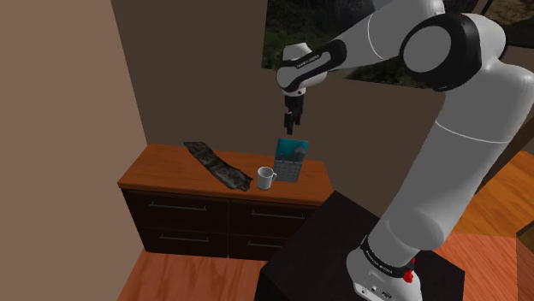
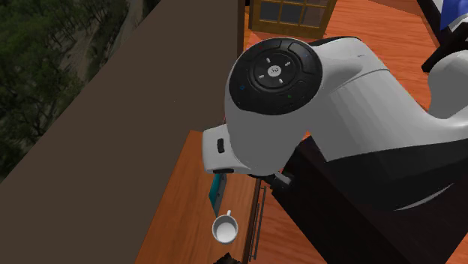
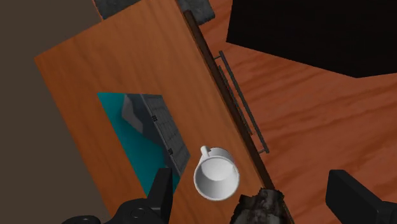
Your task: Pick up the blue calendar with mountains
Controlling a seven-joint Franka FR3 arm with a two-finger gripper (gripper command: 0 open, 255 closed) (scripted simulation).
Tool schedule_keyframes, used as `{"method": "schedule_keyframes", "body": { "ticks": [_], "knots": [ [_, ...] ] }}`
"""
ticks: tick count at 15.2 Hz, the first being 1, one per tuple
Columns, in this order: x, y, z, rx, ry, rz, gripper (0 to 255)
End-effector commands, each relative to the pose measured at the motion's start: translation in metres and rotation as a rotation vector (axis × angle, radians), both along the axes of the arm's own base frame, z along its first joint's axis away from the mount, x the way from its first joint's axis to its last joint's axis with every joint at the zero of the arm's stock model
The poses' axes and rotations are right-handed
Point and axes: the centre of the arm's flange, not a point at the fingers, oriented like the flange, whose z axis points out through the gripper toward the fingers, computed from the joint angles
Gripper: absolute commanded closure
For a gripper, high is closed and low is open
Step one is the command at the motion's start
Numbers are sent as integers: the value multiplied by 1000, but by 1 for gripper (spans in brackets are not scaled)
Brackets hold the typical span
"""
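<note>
Gripper (image 1: 292, 126) hovering above teal-blue calendar (image 1: 291, 159), fingers (image 3: 163, 191) standing wide apart, gripping nothing, calendar standing on wooden dresser (image 1: 163, 171) just beside white mug (image 1: 266, 178), dark mottled strip (image 1: 216, 164), possibly cloth, lying near mug

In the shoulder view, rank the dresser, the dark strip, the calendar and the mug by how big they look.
1. dresser
2. dark strip
3. calendar
4. mug
The three on top sit close together, so nearness hardly skews this.
</note>
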Motion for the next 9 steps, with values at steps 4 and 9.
{"method": "schedule_keyframes", "body": {
  "ticks": [4,9],
  "knots": [
    [50,-23,-39,7,15,65,0],
    [101,-43,-77,14,29,129,0]
  ]
}}
